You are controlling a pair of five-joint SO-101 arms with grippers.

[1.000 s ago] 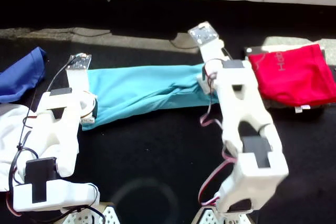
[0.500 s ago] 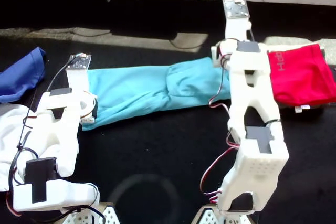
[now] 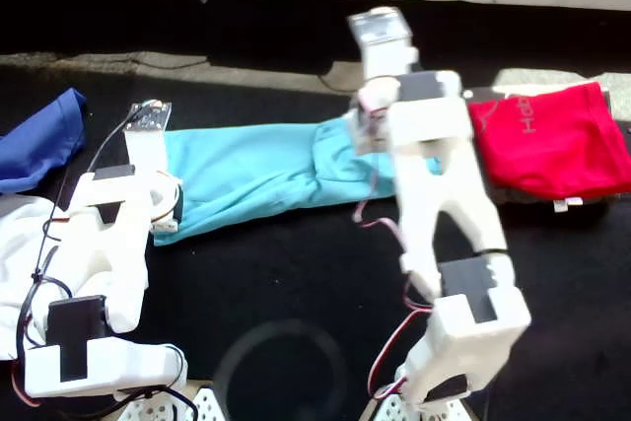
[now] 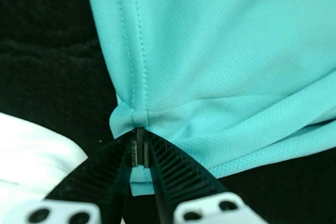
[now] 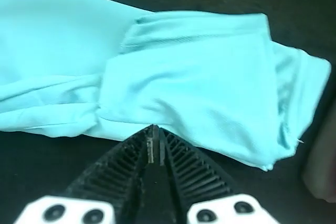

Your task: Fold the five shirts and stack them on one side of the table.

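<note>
A teal shirt [image 3: 256,170] is lying on the counter [image 3: 296,283], long axis running 9 to 3 o'clock; the left jaws are clamping its 9 o'clock hem; the right jaws, together, are moving empty above its doubled-over 3 o'clock end.

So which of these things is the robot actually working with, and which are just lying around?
In the job: teal shirt, pinched by the left gripper; red shirt; dark folded cloth beneath it; blue shirt; white shirt.
Just there: black table cover; thin cable at the back.
</note>
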